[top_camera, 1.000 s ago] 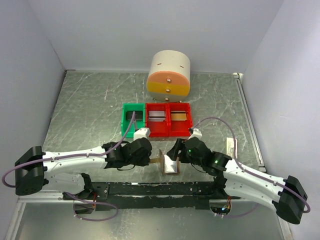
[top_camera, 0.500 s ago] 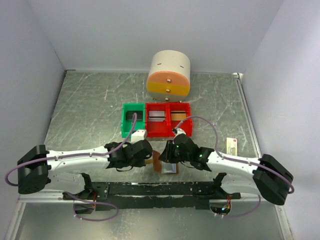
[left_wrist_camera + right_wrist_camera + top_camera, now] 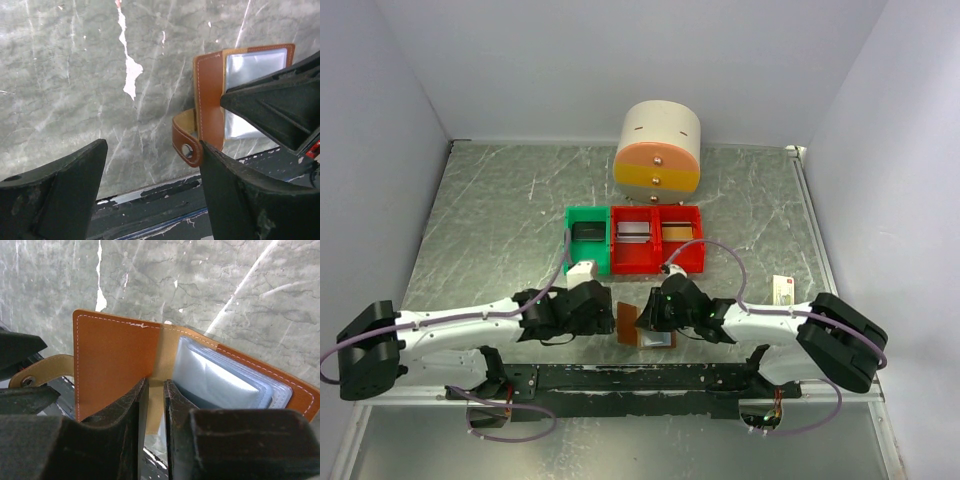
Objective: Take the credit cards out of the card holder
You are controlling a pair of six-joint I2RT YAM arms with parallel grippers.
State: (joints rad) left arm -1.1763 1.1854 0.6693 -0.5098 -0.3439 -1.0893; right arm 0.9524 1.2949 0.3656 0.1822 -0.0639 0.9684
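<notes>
The brown card holder (image 3: 632, 323) lies spread open on the table near the front edge, between my two grippers. In the right wrist view its brown flap (image 3: 115, 365) stands on the left and its clear sleeves (image 3: 220, 380) lie on the right. No credit card shows through the sleeves. My right gripper (image 3: 155, 400) is shut on the tan fold of the holder. My left gripper (image 3: 152, 150) stands wide open just left of the holder. Its right finger (image 3: 235, 195) is beside the snap strap (image 3: 186, 146), with nothing between its fingers.
A green bin (image 3: 588, 240) and two red bins (image 3: 657, 238) stand in a row behind the holder. A round cream and orange drawer unit (image 3: 658, 150) sits further back. A cream box with a red mark (image 3: 782, 290) lies at the right. The black rail (image 3: 620, 378) runs along the near edge.
My left gripper has let go of the holder, opened wide and drawn back left. The holder still lies open on the table. My right gripper has closed on its fold.
</notes>
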